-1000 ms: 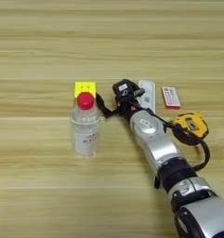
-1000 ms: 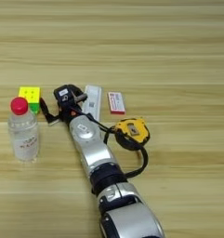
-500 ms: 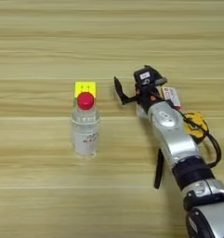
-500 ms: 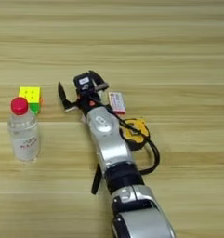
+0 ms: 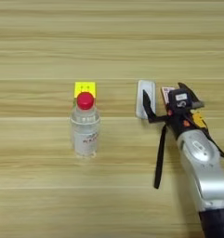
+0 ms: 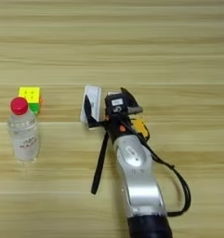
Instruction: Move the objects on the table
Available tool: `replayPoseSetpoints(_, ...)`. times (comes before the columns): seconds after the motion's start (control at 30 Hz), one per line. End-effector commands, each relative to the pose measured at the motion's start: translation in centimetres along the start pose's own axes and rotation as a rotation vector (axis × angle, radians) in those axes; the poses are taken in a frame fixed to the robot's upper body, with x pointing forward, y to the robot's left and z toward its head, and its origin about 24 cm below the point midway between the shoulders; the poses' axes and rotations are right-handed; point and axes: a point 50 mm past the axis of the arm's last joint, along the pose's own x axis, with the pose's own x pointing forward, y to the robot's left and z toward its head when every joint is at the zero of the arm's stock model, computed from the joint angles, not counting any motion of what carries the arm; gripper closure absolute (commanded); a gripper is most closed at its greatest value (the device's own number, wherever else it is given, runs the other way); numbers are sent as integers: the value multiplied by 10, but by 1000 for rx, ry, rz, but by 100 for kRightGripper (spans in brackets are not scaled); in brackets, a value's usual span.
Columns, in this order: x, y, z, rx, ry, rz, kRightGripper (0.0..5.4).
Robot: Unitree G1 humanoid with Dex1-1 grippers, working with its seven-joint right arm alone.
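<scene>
A clear bottle (image 5: 85, 128) with a red cap is stood upright on the wooden table (image 5: 48, 51), left of centre. A yellow-green puzzle cube (image 5: 84, 88) is set just behind it, its yellow face turned up. To the right, a slim white bar (image 5: 144, 99) is laid flat, its long side running away from the viewer. A small red-white box (image 5: 167, 93) is seen just right of the bar, mostly hidden. A yellow-black tape measure (image 6: 140, 127) is partly covered nearer the front, and its black strap (image 5: 159, 155) is stretched across the table.

table (image 5: 48, 42): matt wood grain | bottle (image 5: 85, 130): clear glossy plastic, red cap | forearm (image 6: 136, 176): smooth silver metal
</scene>
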Motion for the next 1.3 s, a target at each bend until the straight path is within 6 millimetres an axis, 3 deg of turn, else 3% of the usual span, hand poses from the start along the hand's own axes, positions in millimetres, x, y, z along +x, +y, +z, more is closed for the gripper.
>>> replayPoseSetpoints(0.03, -8, -10, 32, -16, -134, -49, 5)
replayPoseSetpoints(0.33, -35, -20, 27, 15, -100, -125, 5)
replayPoseSetpoints(1.3, -34, -24, -18, 72, 77, -227, 5)
